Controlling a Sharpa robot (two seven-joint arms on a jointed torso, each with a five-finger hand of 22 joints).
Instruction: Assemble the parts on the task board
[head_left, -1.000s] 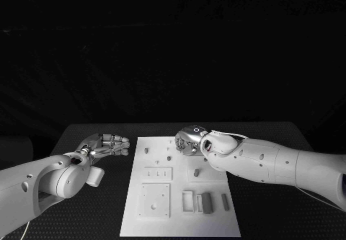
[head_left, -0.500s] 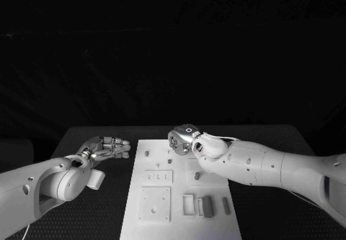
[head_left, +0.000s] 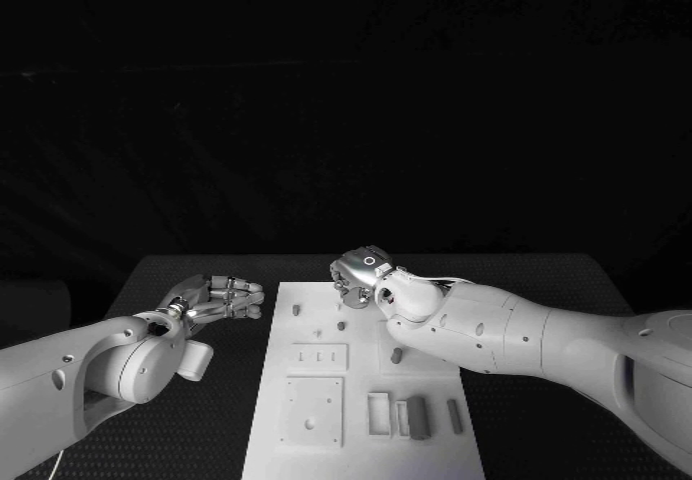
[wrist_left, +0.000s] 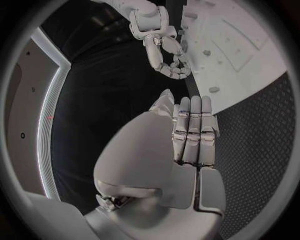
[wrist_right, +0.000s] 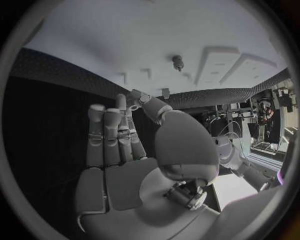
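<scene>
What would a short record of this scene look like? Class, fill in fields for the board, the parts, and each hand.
surface: black table
task board: white plate, in the middle of the table
parts: small grey pieces lying on the board
left hand: beside the board's far left corner, fingers straight and together, holding nothing
right hand: over the board's far end, fingers curled, holding a small part
progress: one part picked up

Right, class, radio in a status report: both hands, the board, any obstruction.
Left hand open, off the board's left edge. Right hand curled, holding a small part, over the task board far end. Other parts lying on board, untouched. Nothing in the way.
</scene>
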